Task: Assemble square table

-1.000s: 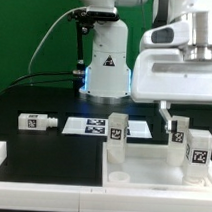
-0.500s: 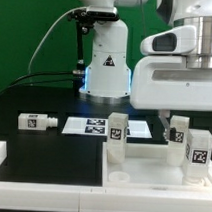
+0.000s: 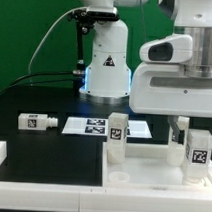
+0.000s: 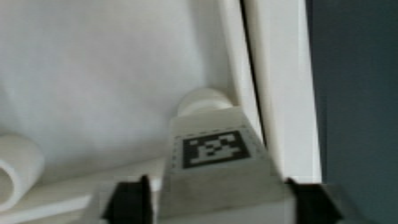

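tabletop [image 3: 151, 168] on the black table [image 3: 52, 152] | left-corner leg [image 3: 116, 135] upright at its corner on the exterior view's left, right-edge leg [image 3: 200, 150] upright too | gripper [image 3: 178, 125] low over its front-right corner, right at a third leg [image 3: 178, 144], grip honestly unreadable | loose leg [image 3: 37, 120] lying well off toward the exterior view's left | marker board [image 3: 93, 125] flat just behind it

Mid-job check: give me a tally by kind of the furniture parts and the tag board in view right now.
Short white block legs with black-and-white tags: 4 (three upright at the tray, one lying on the black table)
Large white square tray-like tabletop: 1
Flat white marker board: 1
Total: 6
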